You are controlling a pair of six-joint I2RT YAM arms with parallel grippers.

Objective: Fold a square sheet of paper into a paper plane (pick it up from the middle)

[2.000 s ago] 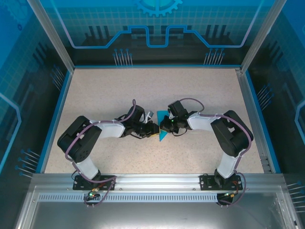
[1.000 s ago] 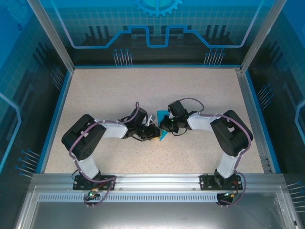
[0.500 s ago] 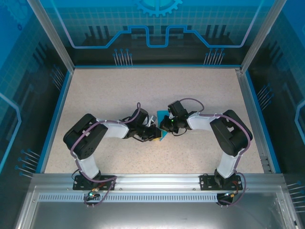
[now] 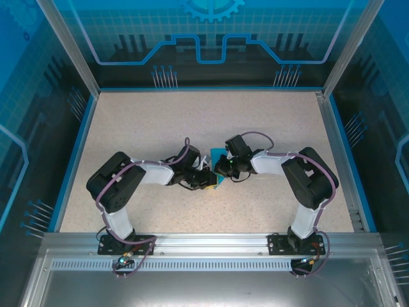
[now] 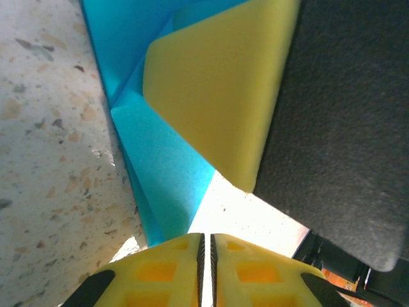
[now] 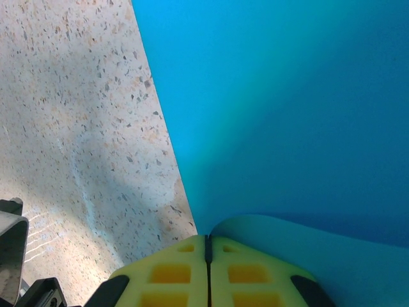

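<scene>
Your square sheet of paper (image 4: pixel 218 155), turquoise-blue and already creased into layers, lies at about the middle of the table (image 4: pixel 147 121), well clear of the far edge and both side edges; both arms reach inward and meet over it. Your left gripper (image 4: pixel 208 178) sits at the paper's left side and your right gripper (image 4: pixel 223 168) is on top of it, the two heads almost touching. In the left wrist view the yellow fingers (image 5: pixel 160 268) are nearly closed, with only a thin gap between them; the paper's narrow lower end runs down to the left fingertip, and you cannot tell whether any of it is caught in that gap. Just beyond, a yellow pad (image 5: pixel 217 96) of the right gripper presses flat on the folded layers, its black body beside it; speckled table shows along the left. In the right wrist view the fingers (image 6: pixel 255 275) are clenched tight; the paper spreads over the upper right, its straight left edge slanting down to the fingertips; a paler flap curls up just above them; whether that flap is pinched cannot be told.
</scene>
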